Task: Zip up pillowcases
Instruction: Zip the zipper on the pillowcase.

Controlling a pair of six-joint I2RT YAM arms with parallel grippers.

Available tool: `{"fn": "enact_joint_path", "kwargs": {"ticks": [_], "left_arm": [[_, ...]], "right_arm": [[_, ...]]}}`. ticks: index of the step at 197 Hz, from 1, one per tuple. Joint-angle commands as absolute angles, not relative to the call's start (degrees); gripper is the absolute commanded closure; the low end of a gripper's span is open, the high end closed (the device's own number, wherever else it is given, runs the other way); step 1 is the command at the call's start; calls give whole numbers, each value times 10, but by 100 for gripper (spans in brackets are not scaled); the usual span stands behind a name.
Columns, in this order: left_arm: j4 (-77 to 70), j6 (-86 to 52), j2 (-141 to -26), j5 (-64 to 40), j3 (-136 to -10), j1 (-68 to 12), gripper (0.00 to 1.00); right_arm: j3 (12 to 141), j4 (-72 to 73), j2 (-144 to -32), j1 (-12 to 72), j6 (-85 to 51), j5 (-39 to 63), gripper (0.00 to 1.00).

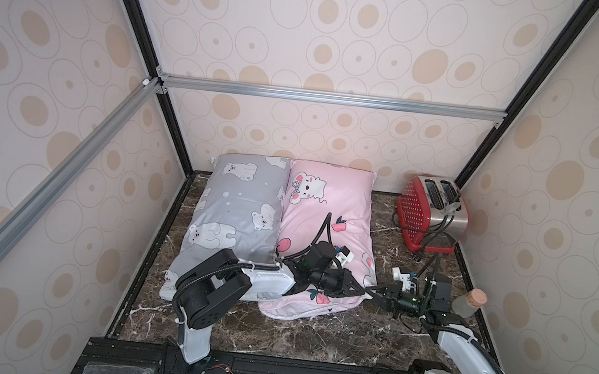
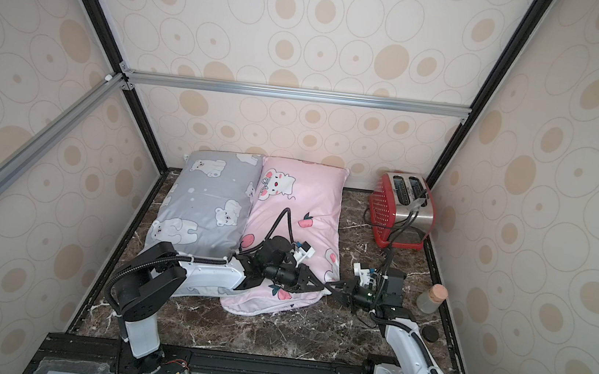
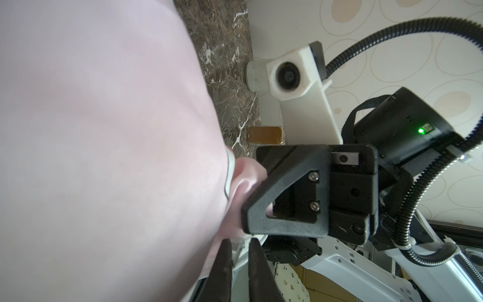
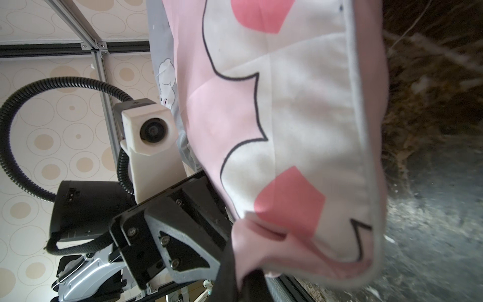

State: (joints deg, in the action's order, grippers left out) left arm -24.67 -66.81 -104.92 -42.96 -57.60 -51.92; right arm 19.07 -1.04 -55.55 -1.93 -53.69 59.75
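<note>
Two pillowcases lie side by side at the back of the table: a grey one with polar bears (image 1: 234,207) and a pink one with a mouse and peaches (image 1: 331,199). Both grippers meet at the pink pillowcase's near right corner, in both top views. My right gripper (image 4: 243,279) is shut on a bunched fold of that pink corner (image 4: 264,235). My left gripper (image 3: 241,251) reaches across the pink pillowcase (image 3: 104,143). Its jaws stand a narrow slit apart, with a pale strip of the pillowcase's edge between the tips. The zip itself does not show clearly.
A red perforated toaster (image 1: 431,214) stands in the back right corner, its black cord trailing toward the right arm. A grey jar with a cork (image 1: 469,301) and a black round lid (image 2: 430,333) sit by the right wall. Patterned walls enclose the marble table (image 1: 274,331).
</note>
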Motion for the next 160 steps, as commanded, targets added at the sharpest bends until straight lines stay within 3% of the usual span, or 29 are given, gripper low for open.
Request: {"fn": "enact_joint_path", "kwargs": {"ticks": [1,86,160], "left_arm": [[-240,-663,-1060,-431,-599,-528,89],[-219,-656,-1067,-428,-612,-530,100],[-158,-625,-1068,-413,-619,-530,100]], "right_arm": [[194,0,-542,-16,-547,594,100],[185,16,-537,-16,-559,596,100],[221,-75,-498,-19,-517,588,100]]}}
